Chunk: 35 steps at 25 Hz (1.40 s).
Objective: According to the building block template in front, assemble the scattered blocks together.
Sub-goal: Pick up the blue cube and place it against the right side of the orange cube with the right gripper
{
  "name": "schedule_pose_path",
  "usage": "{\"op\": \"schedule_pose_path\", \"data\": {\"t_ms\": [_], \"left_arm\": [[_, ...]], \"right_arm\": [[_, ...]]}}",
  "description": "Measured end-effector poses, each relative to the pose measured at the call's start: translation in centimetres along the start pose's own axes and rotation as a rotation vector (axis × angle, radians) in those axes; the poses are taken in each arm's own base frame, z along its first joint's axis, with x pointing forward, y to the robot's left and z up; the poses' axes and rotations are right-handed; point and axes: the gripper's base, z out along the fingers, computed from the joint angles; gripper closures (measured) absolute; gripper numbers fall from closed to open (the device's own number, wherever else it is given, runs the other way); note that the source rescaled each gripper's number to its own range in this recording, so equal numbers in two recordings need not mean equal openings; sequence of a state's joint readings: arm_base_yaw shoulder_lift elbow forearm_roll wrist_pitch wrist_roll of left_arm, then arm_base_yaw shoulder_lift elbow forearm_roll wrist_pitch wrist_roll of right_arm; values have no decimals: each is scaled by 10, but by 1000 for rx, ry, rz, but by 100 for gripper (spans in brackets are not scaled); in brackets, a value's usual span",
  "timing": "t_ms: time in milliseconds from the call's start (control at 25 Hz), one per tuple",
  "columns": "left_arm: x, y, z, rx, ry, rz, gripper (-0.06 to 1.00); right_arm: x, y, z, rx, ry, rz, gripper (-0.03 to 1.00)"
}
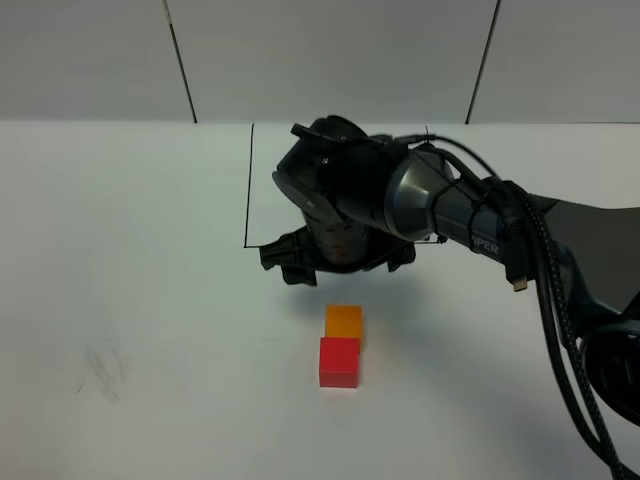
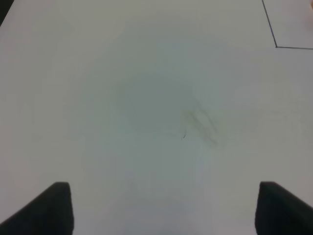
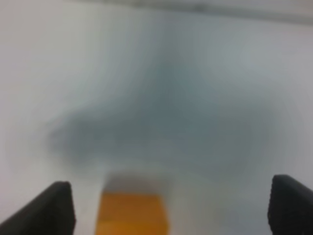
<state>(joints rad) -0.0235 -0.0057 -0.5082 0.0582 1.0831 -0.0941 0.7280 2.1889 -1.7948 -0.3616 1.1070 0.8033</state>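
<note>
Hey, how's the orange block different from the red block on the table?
Colour aside, the orange block lies farther back, nearer the black outline, while the red block sits in front of it. The right wrist view shows the orange block between the fingers of the open right claw, but not the red block. Both are plain cubes of like size, one behind the other on the white table.

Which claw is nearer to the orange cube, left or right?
Right. The right claw hangs open just behind the orange cube. The left claw faces the scuff mark on the table, well to the cube's left.
</note>
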Motion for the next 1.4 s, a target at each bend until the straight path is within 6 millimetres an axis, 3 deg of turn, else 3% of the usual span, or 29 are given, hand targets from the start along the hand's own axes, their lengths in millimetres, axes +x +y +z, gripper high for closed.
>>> {"op": "schedule_pose_path", "data": {"t_ms": [160, 320, 480, 600, 880, 1080, 1200, 1400], "left_arm": [[0, 0, 0, 0, 0, 1, 28], [0, 0, 0, 0, 0, 1, 28], [0, 0, 0, 0, 0, 1, 28], [0, 0, 0, 0, 0, 1, 28], [0, 0, 0, 0, 0, 1, 28], [0, 0, 0, 0, 0, 1, 28], [0, 0, 0, 0, 0, 1, 28], [0, 0, 0, 0, 0, 2, 28]], "right_arm": [[-34, -34, -53, 62, -149, -2, 22], [-62, -96, -106, 77, -275, 12, 22], [-71, -174, -146, 95, -314, -31, 21], [-66, -221, -173, 85, -332, -95, 21], [-16, -292, -208, 128, -319, -117, 21], [37, -332, -224, 215, -291, -68, 21], [66, -340, -222, 232, -254, -43, 21], [107, -333, -209, 200, -200, -46, 21]]}}
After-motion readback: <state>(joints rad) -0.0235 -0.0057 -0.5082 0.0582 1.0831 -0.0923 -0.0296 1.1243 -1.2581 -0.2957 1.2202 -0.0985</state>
